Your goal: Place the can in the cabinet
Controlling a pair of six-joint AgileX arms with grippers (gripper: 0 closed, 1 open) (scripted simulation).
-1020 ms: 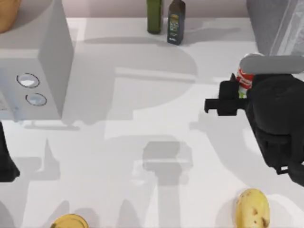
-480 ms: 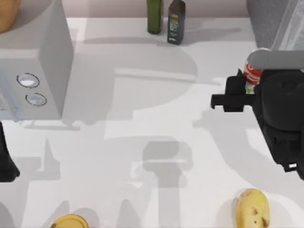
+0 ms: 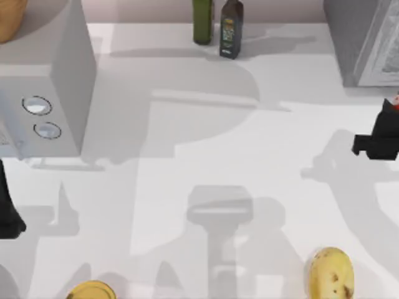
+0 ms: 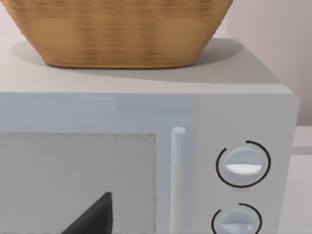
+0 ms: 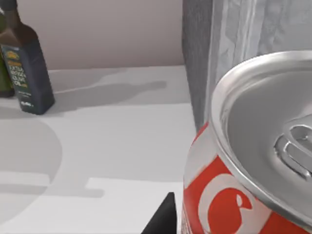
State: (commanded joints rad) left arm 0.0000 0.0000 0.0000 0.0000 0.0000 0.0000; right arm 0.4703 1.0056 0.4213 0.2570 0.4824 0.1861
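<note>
We carry the can (image 5: pixel 234 195) at the table's right edge, just in front of the grey cabinet (image 3: pixel 358 37); our right gripper (image 3: pixel 377 140) appears clamped on it, finger spread unclear; left arm (image 3: pixel 9 212) parked below the microwave (image 3: pixel 62 81).

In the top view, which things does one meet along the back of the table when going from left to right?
Microwave → green bottle → dark bottle → cabinet.

Looking down at a slant on the table (image 3: pixel 206 143) from overhead. Left wrist: level, close, facing the microwave (image 4: pixel 146 161) at nine o'clock. Right wrist: low, near the can (image 5: pixel 248 161), sharing the dark bottle (image 5: pixel 27 68) at twelve with overhead.
</note>
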